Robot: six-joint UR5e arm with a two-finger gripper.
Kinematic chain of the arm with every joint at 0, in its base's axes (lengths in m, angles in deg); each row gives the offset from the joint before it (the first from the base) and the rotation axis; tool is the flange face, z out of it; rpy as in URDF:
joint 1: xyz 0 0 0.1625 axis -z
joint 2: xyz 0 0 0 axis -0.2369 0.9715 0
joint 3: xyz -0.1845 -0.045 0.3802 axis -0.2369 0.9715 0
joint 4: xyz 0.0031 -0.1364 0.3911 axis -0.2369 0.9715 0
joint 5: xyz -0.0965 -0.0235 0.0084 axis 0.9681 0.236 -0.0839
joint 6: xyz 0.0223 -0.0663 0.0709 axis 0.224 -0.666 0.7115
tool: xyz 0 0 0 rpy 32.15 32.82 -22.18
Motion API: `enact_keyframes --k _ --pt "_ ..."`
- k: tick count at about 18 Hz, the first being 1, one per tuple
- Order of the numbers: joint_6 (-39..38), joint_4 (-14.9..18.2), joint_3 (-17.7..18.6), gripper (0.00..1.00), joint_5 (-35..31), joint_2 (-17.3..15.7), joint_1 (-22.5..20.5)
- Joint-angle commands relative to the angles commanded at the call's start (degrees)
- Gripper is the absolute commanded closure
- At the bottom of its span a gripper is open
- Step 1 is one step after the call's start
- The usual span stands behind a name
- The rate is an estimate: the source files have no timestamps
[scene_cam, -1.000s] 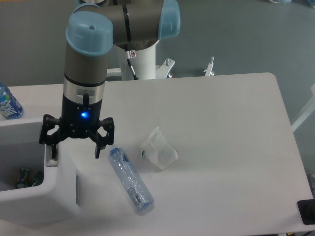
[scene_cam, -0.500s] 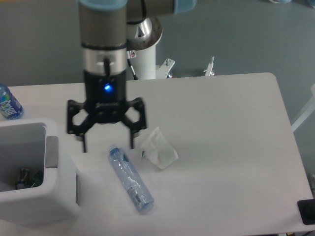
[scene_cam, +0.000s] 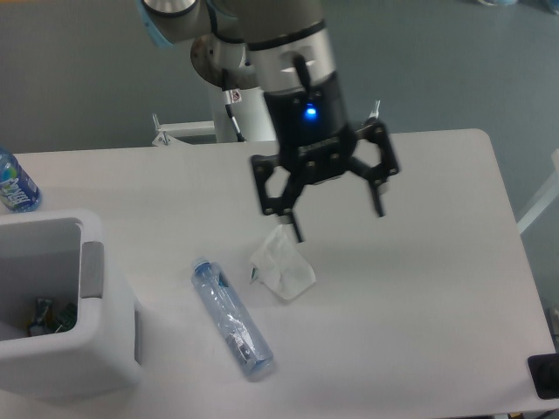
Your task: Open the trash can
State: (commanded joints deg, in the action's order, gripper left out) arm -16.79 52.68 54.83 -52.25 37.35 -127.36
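You are looking down at a white bench [scene_cam: 410,349] with rounded corners, sitting on a grey-blue floor [scene_cam: 79,78], with the arm's white base post [scene_cam: 244,109] standing just beyond the far edge. The bin [scene_cam: 61,336] is sitting at the near left corner, its top open so that you are seeing into the cavity, with the grey tab [scene_cam: 92,271] showing along its right rim; its left side is running out of frame. Something dark and greenish is lying at the bottom of the bin, too small to make out. The gripper [scene_cam: 336,223] is hanging above the middle of the bench, well apart from the bin, its fingers spread wide and holding nothing, a blue light glowing on its body. Just below its left finger a crumpled clear cup [scene_cam: 281,269] is lying on its side, and the finger is not touching it, only passing in front. A clear bottle [scene_cam: 231,319] with blue ends is lying flat between the cup and the bin, slanting toward the near edge. A second blue-labelled bottle [scene_cam: 13,183] is being cut off by the left edge. At the near right corner a small black object [scene_cam: 543,375] is only partly in frame, and pale metal brackets [scene_cam: 374,118] are poking up behind the far edge.
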Motion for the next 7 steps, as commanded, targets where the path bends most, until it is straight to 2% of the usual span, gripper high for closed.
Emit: enact_keyframes --k 5,7 --pt "15.6 1.2 4.4 0.0 -1.9 -2.1 -3.4" --pt "17.8 1.3 5.2 0.0 -1.8 -2.8 -4.4"
